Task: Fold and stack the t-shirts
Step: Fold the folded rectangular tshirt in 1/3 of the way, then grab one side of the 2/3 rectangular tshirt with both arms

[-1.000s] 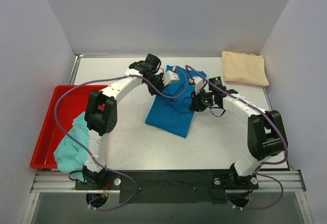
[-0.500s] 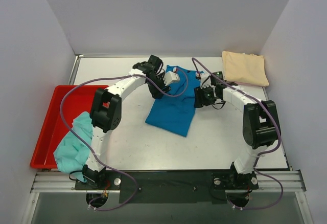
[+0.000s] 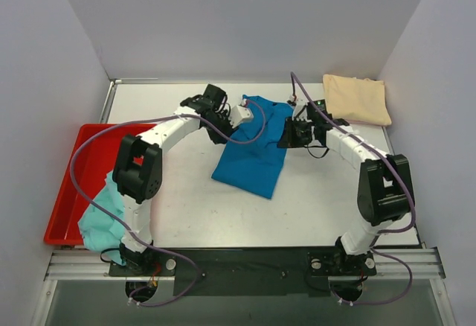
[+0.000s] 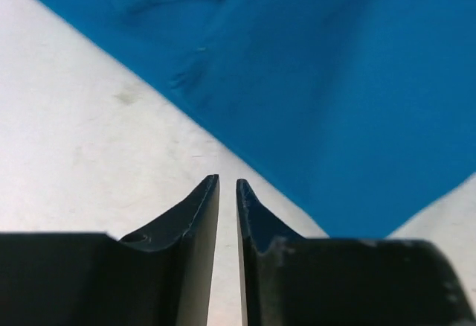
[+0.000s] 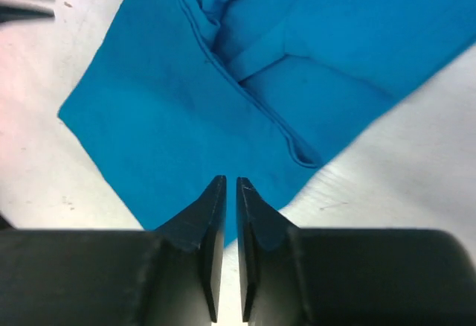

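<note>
Mid-counter lies the blue t-shirt, flat and slanted, w/ its far end near the back. L fingers sit by its far left edge, over bare counter. They are pressed almost together w/ just a thin slit, and hold nothing. R fingers sit at the shirt's far right edge, above the blue cloth. They are also nearly shut and hold nothing. The cream t-shirt rests folded in the far right corner, well apart from the blue one. The teal t-shirt is bunched up at the near end of the red tray on the left, spilling over its rim.
</note>
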Available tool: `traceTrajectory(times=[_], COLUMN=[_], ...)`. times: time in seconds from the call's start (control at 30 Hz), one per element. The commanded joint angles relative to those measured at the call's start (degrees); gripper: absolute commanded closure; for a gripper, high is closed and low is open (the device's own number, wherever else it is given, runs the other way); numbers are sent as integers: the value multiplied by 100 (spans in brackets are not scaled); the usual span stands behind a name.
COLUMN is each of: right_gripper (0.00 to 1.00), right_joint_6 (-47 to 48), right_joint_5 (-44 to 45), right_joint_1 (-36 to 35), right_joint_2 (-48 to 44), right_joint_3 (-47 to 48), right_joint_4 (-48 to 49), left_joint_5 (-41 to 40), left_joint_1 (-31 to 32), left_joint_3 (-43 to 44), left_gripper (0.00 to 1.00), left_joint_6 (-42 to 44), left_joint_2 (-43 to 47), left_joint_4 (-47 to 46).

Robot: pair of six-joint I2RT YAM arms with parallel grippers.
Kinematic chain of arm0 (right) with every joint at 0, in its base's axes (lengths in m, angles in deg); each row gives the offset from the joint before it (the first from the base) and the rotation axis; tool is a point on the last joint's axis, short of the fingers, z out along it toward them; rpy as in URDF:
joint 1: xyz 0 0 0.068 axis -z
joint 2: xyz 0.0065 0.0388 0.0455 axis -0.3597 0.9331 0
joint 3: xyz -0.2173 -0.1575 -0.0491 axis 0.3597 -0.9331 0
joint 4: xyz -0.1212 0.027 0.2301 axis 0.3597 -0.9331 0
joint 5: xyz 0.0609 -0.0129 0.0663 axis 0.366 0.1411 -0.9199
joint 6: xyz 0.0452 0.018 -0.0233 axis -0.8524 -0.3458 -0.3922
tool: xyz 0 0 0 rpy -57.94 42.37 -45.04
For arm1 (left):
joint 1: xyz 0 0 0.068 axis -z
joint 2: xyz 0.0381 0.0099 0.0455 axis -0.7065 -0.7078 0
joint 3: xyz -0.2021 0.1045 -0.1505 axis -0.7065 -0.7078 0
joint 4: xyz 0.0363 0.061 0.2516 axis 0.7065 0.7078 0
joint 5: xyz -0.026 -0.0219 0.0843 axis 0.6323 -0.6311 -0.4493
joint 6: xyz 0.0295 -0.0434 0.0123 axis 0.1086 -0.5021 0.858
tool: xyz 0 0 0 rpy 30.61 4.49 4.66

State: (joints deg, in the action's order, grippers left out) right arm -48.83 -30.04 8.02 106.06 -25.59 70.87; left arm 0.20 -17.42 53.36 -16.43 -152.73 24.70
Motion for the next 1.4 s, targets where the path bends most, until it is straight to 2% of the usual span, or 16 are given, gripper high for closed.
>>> traceTrajectory(times=[0.0,0.13,0.23,0.3,0.47,0.57,0.67,0.73,0.77,0.8,0.83,0.87,0.93,1.07,1.17,1.37], right_gripper=[100,100,100,100,100,98,85,72,69,65,62,54,46,43,44,45], right_joint_6=[-948,-1318,-1292,-1240,-1134,-819,293,1302,1753,2523,2836,3439,4266,5324,5528,5598], right_joint_5=[-727,-343,238,266,363,65,-6,-15,-128,-330,-462,-638,-639,341,827,1435], right_joint_1=[32,154,269,313,383,340,59,-257,-493,-600,-784,-855,-1197,-1900,-2297,-2649], right_joint_2=[693,1318,1460,1565,1531,1215,321,-471,-961,-1279,-1752,-2018,-2529,-2707,-2233,-1810], right_joint_3=[48,294,364,514,812,848,551,41,-483,-758,-1387,-1741,-2534,-3072,-2923,-3037], right_joint_4=[-13,-268,-320,-461,-646,-699,-743,-542,-419,-139,99,588,1118,841,409,593], left_joint_5=[699,463,33,-38,286,427,654,1049,1182,1444,1516,1613,1745,1851,1598,1324], left_joint_1=[288,288,288,288,350,358,358,358,350,358,358,358,358,358,358,402], left_joint_3=[-616,-1117,-1529,-1714,-2128,-2295,-2540,-2873,-3015,-3364,-3585,-3918,-4454,-4897,-4792,-4765], left_gripper=[76,79,80,81,82,78,70,57,48,44,39,35,32,30,29,30], left_joint_6=[23,13,74,136,338,435,715,1170,1356,1811,2024,2348,2893,3274,3196,3327], left_joint_2=[459,424,389,441,845,1328,1968,2399,2558,2804,2893,3042,3157,3123,2921,2569], left_joint_4=[-108,-328,-539,-601,-583,-557,-566,-609,-723,-776,-1064,-1284,-1829,-2805,-3026,-3185])
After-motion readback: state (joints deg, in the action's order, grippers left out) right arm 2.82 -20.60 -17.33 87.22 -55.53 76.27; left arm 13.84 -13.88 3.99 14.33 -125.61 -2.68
